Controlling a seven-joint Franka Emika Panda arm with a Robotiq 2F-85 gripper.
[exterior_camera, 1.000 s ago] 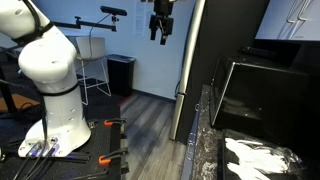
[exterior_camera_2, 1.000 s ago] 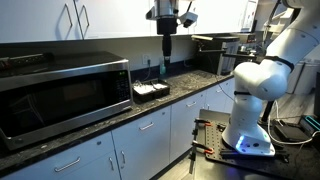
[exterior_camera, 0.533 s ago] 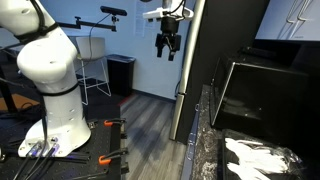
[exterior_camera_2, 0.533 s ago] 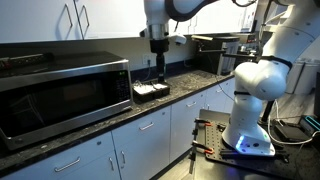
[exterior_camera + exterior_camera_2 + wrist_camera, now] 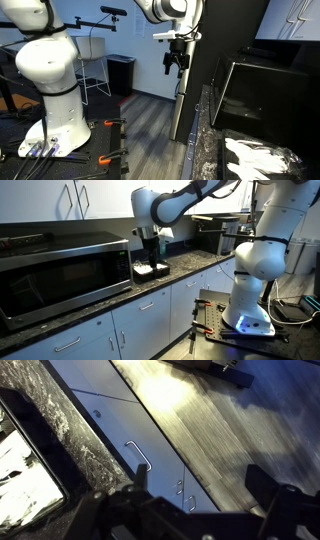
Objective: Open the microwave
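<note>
Granite counter [image 5: 196,260]: microwave [image 5: 60,278] shut, near fingers [image 5: 150,254], apart.

Even room light in both exterior views; wrist view soft, floor [image 5: 185,395] glaring beyond the blurred gripper [image 5: 190,510]

Dark speckled countertop [image 5: 192,260]: microwave [image 5: 60,275] at one end; black tray [image 5: 150,272] just beside it, near the front edge.
</note>
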